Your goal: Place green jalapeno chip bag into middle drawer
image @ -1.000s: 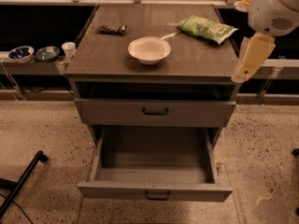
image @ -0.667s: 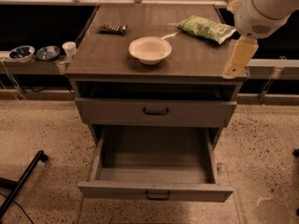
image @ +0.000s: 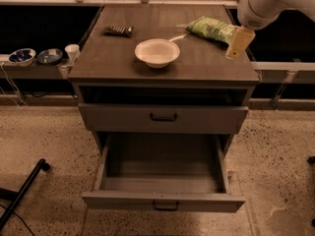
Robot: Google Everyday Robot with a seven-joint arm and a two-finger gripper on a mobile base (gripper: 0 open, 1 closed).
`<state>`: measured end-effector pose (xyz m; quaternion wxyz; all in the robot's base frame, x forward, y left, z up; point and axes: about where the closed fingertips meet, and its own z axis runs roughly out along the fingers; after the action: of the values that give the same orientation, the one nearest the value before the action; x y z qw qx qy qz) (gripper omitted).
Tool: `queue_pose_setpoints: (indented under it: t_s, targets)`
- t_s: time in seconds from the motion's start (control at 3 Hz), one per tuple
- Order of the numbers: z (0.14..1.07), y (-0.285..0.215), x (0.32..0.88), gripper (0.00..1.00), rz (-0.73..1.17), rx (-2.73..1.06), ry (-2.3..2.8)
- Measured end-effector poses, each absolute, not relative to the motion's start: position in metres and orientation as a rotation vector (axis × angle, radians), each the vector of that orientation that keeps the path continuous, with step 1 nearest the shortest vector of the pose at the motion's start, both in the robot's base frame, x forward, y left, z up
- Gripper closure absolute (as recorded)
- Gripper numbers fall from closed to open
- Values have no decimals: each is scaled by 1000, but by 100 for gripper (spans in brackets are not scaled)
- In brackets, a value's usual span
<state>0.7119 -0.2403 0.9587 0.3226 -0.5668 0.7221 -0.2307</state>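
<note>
Green jalapeno chip bag (image: 212, 29) lies flat near the far right corner of the tabletop (image: 113, 63), its length slanting from the far edge toward the right edge. It looks light, thin and crinkly, puffed with air, so it would likely give under pressure and slide on the smooth wood rather than resist. The contents would probably crush under a hard squeeze. A sensible hold would be a pinch across the narrow width, or on a raised crease near its right end, where the film can bunch instead of slipping away. The claw (image: 237, 45) hangs from the white arm (image: 266, 4) just beside that right end, close to the right edge, with nothing in it. Whether it is wide or narrow cannot be told from this view. A white bowl (image: 157, 52) sits toward the middle of the tabletop, well apart from the bag, and a small dark ridged bar (image: 118, 31) lies toward the far left corner. Below the front edge, under a closed drawer front (image: 206, 118), the middle drawer (image: 162, 183) stands pulled out, with its pale floor bare.
</note>
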Motion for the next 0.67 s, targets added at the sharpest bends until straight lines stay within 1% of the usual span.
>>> queue_pose_setpoints:
  t_s: [0.33, 0.67]
  targets:
    - [959, -240, 712, 0, -606, -1488, 1895]
    - [962, -238, 733, 0, -626, -1480, 1846]
